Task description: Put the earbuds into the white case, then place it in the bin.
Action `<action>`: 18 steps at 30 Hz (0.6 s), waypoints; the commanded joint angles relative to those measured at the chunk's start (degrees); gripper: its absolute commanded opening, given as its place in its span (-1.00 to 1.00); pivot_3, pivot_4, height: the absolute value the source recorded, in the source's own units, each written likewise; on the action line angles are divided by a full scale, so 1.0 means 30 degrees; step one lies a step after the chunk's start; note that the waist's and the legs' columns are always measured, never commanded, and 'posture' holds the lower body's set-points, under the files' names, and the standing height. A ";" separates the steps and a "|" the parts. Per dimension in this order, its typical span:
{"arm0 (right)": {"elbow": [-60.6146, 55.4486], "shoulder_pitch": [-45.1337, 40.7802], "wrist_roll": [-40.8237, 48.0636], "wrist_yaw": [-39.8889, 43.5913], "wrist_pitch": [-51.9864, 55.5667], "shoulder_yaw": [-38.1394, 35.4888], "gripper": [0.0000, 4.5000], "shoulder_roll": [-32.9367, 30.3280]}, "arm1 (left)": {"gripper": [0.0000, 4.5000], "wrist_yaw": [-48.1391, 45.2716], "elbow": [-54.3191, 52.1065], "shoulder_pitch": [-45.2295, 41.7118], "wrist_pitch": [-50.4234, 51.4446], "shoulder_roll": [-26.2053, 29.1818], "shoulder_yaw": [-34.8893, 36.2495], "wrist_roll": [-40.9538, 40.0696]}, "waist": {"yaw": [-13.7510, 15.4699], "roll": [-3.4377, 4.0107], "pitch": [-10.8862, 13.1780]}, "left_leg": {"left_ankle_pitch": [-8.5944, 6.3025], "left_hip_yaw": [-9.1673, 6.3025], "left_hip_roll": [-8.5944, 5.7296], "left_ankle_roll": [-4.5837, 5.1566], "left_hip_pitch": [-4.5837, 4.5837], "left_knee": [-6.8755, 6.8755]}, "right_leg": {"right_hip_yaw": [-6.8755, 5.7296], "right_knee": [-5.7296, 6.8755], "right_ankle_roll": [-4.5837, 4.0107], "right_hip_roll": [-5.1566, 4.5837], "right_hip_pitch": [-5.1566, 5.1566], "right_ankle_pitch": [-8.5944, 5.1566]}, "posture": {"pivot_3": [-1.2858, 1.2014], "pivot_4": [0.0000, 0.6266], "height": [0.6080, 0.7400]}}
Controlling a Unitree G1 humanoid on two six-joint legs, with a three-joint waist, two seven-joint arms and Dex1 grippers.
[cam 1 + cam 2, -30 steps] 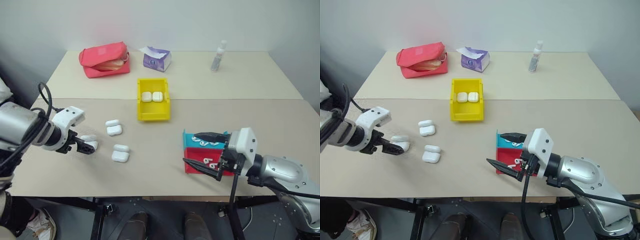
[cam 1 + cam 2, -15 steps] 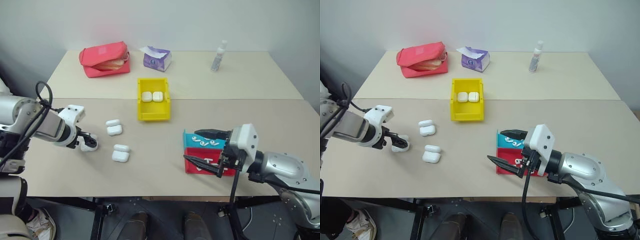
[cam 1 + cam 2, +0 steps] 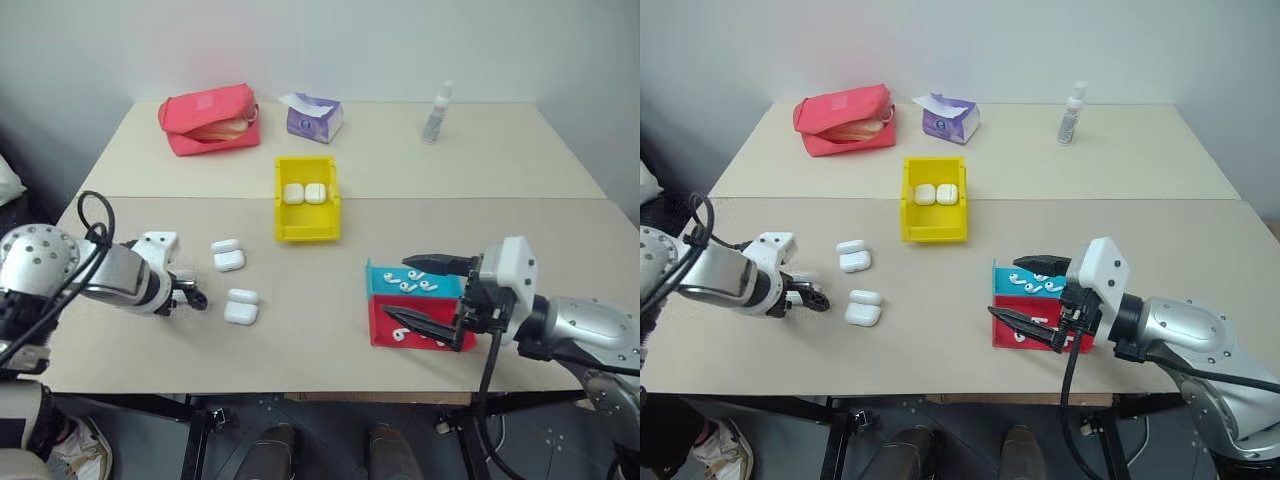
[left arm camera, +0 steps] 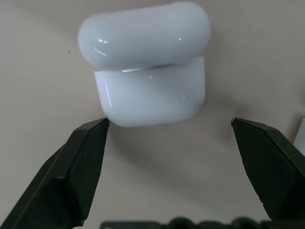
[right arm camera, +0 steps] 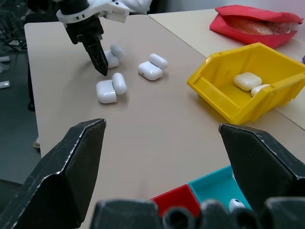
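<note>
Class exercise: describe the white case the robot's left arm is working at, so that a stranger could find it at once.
Start at the yellow bin mid-table, then look toward the table's left edge, where three open white cases lie. The white case is the leftmost, partly hidden by the left end effector, whose open fingers point down at it; the other two lie unattended.

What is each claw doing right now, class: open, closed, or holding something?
Left claw: open, holding nothing, poised at an open white case on the table.
Right claw: open, holding nothing.
</note>
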 commanded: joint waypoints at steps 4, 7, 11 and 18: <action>-0.0515 -0.0136 0.0618 0.0023 0.0121 -0.0801 0.98 -0.0308 | 0.99 0.3225 -0.1173 0.0637 -0.1730 -0.1249 0.1558 -0.0453 | 0.0170 0.0001 -0.0006 | 0.0003 0.0001 -0.0015 -0.0003 0.0010 0.0002 | 0.0007 -0.0020 0.0000 -0.0002 0.0006 0.0000 | 0.03 -0.52 1.00; -0.0311 -0.0388 0.0640 0.0117 0.0119 -0.0824 0.98 -0.0425 | 0.99 0.3874 -0.1376 0.0793 -0.1890 -0.1664 0.2192 -0.0453 | 0.0184 0.0003 -0.0008 | 0.0005 0.0014 -0.0014 -0.0009 0.0010 -0.0002 | 0.0011 -0.0003 0.0000 -0.0002 0.0000 0.0000 | 0.03 -0.52 1.00; -0.0199 -0.0527 0.0594 0.0208 0.0013 -0.0770 0.98 -0.0538 | 0.99 0.4592 -0.1088 0.0598 -0.1987 -0.2161 0.2619 -0.0453 | 0.0227 0.0000 -0.0010 | 0.0006 0.0019 -0.0016 -0.0010 0.0007 -0.0002 | 0.0010 -0.0002 0.0000 -0.0002 0.0002 0.0000 | 0.03 -0.52 1.00; -0.0164 -0.0603 0.0529 0.0243 -0.0098 -0.0749 0.98 -0.0574 | 0.99 0.4978 -0.0668 0.0414 -0.1640 -0.2558 0.2858 -0.0453 | 0.0236 -0.0002 -0.0011 | 0.0006 0.0019 -0.0018 -0.0010 0.0003 -0.0003 | 0.0009 0.0001 0.0000 -0.0002 0.0001 0.0000 | 0.03 -0.52 1.00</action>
